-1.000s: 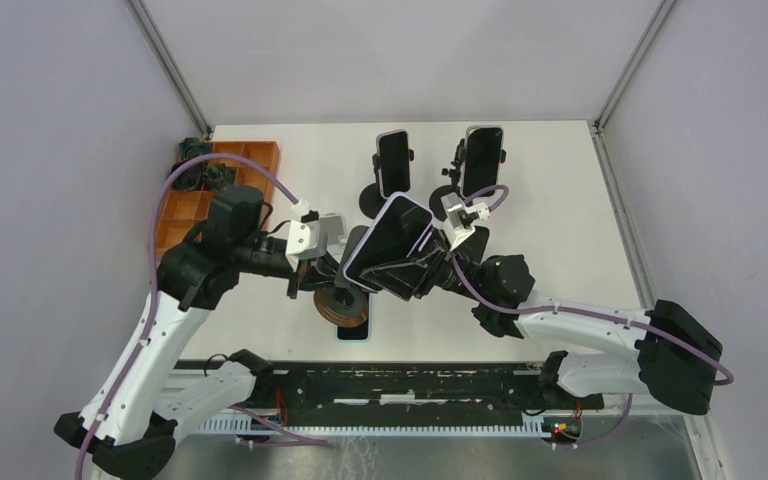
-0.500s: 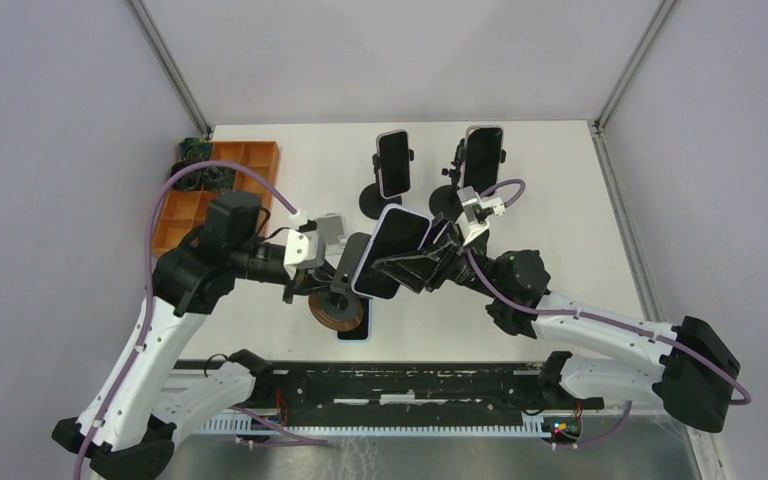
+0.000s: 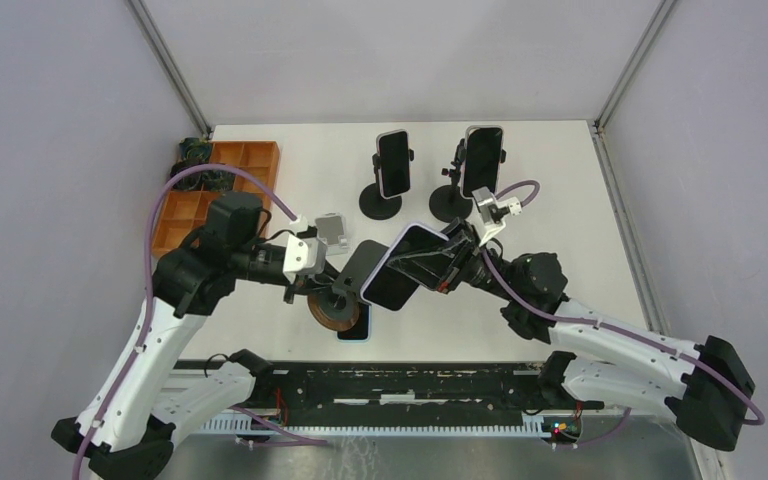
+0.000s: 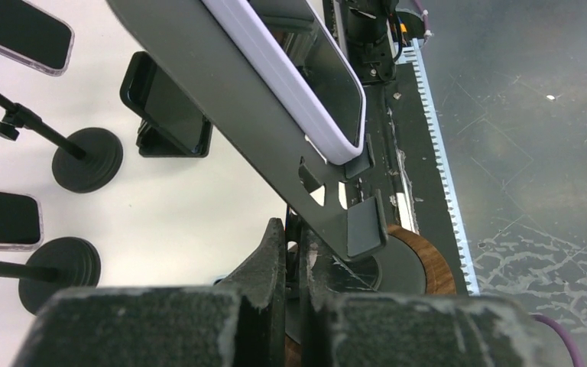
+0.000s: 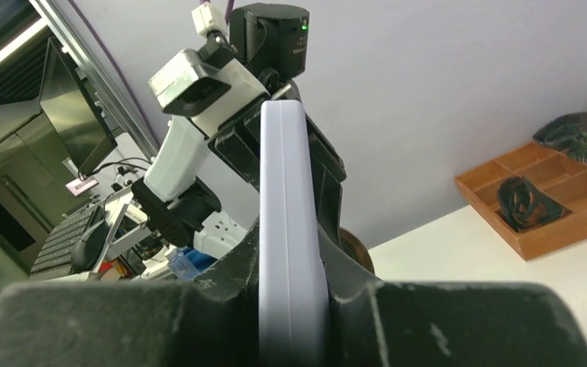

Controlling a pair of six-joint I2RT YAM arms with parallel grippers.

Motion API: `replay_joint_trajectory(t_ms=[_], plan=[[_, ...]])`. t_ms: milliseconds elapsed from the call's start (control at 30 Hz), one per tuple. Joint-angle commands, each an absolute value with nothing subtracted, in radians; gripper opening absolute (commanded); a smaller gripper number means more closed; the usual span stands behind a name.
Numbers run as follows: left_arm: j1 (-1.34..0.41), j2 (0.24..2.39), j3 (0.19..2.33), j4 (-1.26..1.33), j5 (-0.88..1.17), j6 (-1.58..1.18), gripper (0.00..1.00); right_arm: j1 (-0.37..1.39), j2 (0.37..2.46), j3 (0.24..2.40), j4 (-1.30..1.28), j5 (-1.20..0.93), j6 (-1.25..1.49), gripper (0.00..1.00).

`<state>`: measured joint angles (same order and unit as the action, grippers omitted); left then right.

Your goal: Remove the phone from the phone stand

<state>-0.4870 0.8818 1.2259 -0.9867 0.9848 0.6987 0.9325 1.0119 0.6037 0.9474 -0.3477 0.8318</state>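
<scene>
The phone [image 3: 410,268] is being pinched by its front and back faces between the fingers of the right gripper [image 5: 290,284], with the purple case running up and away from the fingertips. The stand [image 3: 338,312] is being held up in the air by the left gripper [image 4: 294,252], whose fingers are being pressed together on what appears to be the stand's thin stem, just under the plate [image 4: 275,145].

In the top view, the phone is being carried tilted, partly past the plate on the side toward the right gripper. In the left wrist view, its lower end is being shown just above the lip [image 4: 367,229], close along the plate. Whether it is touching there cannot be told.

The grasp and the bracing are judged done, and the lift-off is judged to be under way. What is being left is to carry the phone fully clear of the lip and plate and away from the stand.
</scene>
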Motion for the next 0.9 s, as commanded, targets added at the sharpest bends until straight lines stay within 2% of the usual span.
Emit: replay_joint_trajectory(t_ms=[0, 333, 500, 700, 867], plan=[[-0.477, 0.873, 1.247, -0.980, 0.915, 0.721, 0.02, 0.899, 0.877, 0.571, 0.913, -0.368, 0.803, 0.16], [-0.477, 0.877, 1.237, -0.970, 0.887, 0.741, 0.02, 0.894, 0.718, 0.498, 0.783, -0.352, 0.809, 0.03], [-0.477, 0.890, 1.232, -0.960, 0.861, 0.744, 0.02, 0.893, 0.760, 0.541, 0.732, -0.397, 0.812, 0.00], [-0.477, 0.894, 1.272, -0.928, 0.859, 0.691, 0.02, 0.887, 0.757, 0.526, 0.516, -0.388, 0.751, 0.00], [-0.477, 0.903, 1.323, -0.907, 0.887, 0.648, 0.02, 0.885, 0.927, 0.558, 0.366, -0.419, 0.735, 0.00]])
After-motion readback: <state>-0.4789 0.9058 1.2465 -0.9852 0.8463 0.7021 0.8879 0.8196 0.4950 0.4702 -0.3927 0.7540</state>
